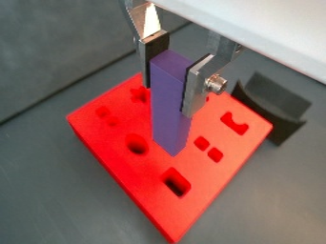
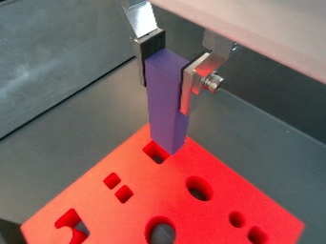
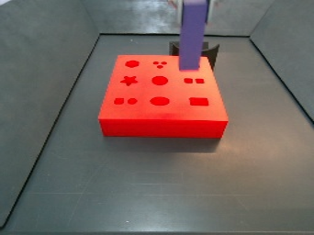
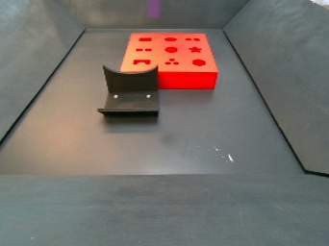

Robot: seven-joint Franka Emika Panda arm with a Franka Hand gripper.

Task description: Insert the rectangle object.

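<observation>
My gripper (image 1: 176,71) is shut on the rectangle object (image 1: 169,114), a long purple-blue bar held upright by its upper part between the silver fingers (image 1: 197,86). In both wrist views the bar hangs over the red block (image 1: 128,162) with shaped holes. In a wrist view its lower end (image 2: 166,143) stands just above a rectangular hole (image 2: 156,152) near the block's edge. In a side view the bar (image 3: 193,37) is over the block's (image 3: 160,101) far right part, and the gripper is cut off by the frame. Only the bar's tip (image 4: 154,10) shows in a side view.
The dark fixture (image 4: 129,91) stands on the grey floor beside the red block (image 4: 174,72); it also shows behind the bar (image 3: 211,50) and in a wrist view (image 1: 274,100). Sloping grey walls (image 3: 61,83) enclose the floor.
</observation>
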